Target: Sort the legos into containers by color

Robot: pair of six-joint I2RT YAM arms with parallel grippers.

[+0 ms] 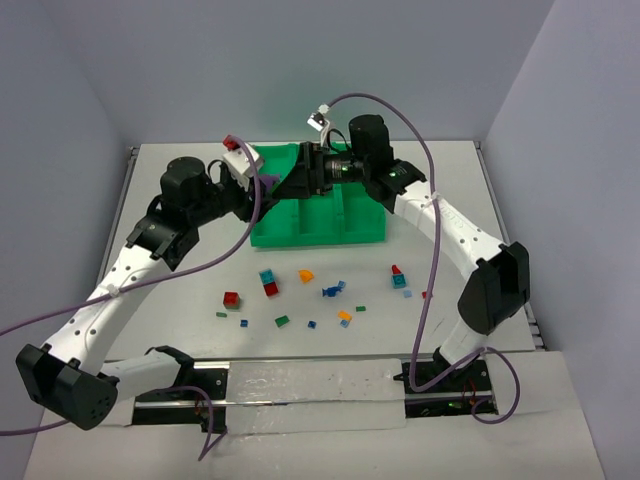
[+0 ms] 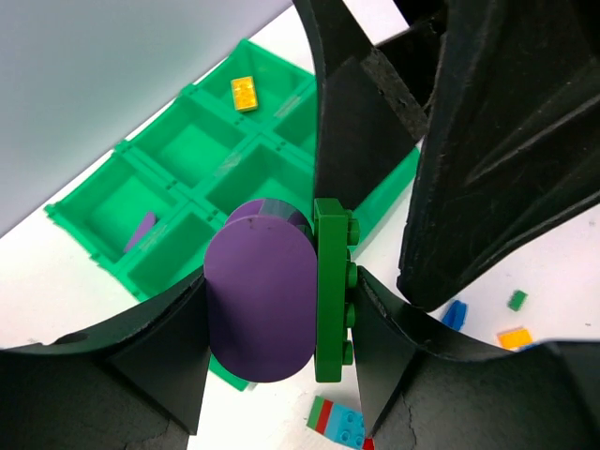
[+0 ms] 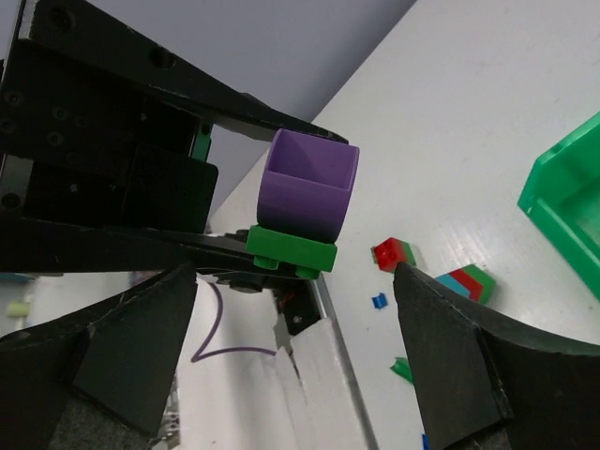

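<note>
The left gripper [image 1: 258,178] is clamped on a purple brick [image 2: 258,300] that is joined to a green plate [image 2: 333,281], above the left end of the green tray [image 1: 300,238]. The plate's long axis runs along the fingers, with its studs against one finger. The right gripper [image 3: 295,375] faces it closely, jaws wide apart. Loose legos [image 1: 270,289] lie on the table [image 1: 380,320] by the tray's near edge.

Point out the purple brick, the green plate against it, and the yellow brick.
purple brick [image 2: 258,291], left wrist view, flat front face
green plate [image 2: 330,291], left wrist view, long side
yellow brick [image 2: 245,93], left wrist view, top
</note>
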